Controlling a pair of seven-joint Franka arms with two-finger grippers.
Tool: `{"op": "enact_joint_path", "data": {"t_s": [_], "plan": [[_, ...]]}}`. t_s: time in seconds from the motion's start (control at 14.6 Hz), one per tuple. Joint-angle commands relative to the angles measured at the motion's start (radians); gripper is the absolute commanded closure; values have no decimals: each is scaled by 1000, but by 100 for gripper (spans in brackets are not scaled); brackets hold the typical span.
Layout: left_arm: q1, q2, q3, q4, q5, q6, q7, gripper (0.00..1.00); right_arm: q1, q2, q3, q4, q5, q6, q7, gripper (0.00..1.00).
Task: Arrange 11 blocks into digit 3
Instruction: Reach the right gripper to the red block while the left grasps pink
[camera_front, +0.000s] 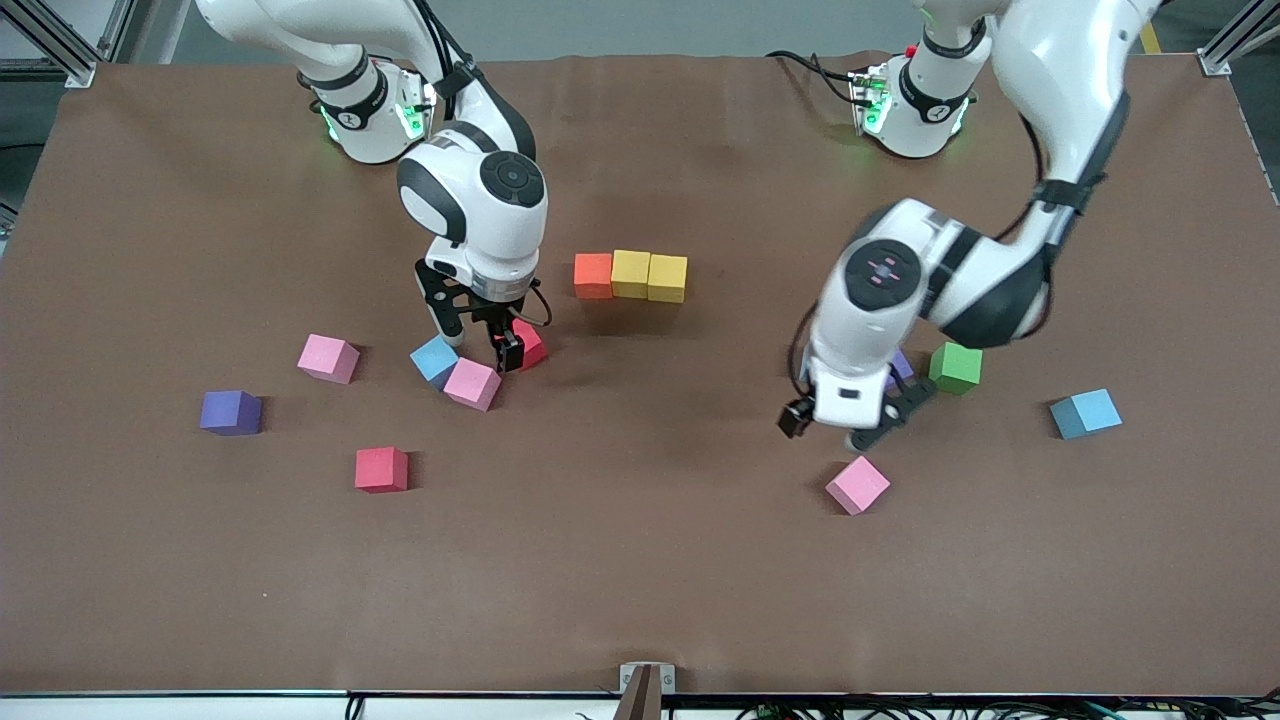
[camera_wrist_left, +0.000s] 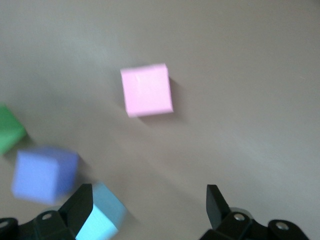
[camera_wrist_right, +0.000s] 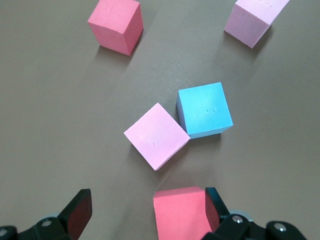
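An orange cube (camera_front: 593, 275) and two yellow cubes (camera_front: 631, 273) (camera_front: 667, 278) form one bar mid-table. My right gripper (camera_front: 480, 342) (camera_wrist_right: 147, 200) is open and raised over a red cube (camera_front: 532, 345) (camera_wrist_right: 182, 212). A light blue cube (camera_front: 434, 359) (camera_wrist_right: 205, 109) and a pink cube (camera_front: 472, 384) (camera_wrist_right: 156, 142) touch beside it. My left gripper (camera_front: 835, 428) (camera_wrist_left: 150, 195) is open and empty over the table above a pink cube (camera_front: 857, 485) (camera_wrist_left: 146, 91).
Loose cubes: pink (camera_front: 328, 358), purple (camera_front: 231, 412) and red (camera_front: 381, 469) toward the right arm's end; green (camera_front: 955, 367), a partly hidden purple one (camera_front: 902, 366) and blue (camera_front: 1085, 413) toward the left arm's end.
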Motion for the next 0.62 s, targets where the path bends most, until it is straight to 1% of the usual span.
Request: {"op": "enact_joint_path", "data": {"t_s": [0.0, 0.07, 0.14, 0.21, 0.27, 0.41, 0.48, 0.55], "plan": [[70, 130, -13, 148, 12, -13, 151, 0, -17, 2, 13, 14, 22, -9, -25, 0], [75, 167, -10, 192, 14, -13, 170, 0, -22, 4, 13, 17, 42, -9, -64, 0], [66, 214, 23, 250, 14, -13, 176, 0, -29, 4, 11, 19, 74, -5, -106, 0], [58, 248, 57, 286, 12, -7, 181, 0, -46, 4, 11, 20, 111, 0, -139, 0], [50, 279, 66, 309, 12, 1, 181, 0, -71, 5, 14, 20, 146, 0, -207, 0], [42, 297, 70, 312, 12, 16, 169, 0, -86, 5, 11, 22, 278, 0, -352, 0], [47, 302, 70, 312, 12, 18, 167, 0, -91, 13, 11, 37, 315, -1, -399, 0], [49, 302, 74, 314, 10, 18, 165, 0, -82, 31, 10, 52, 320, -11, -413, 0]]}}
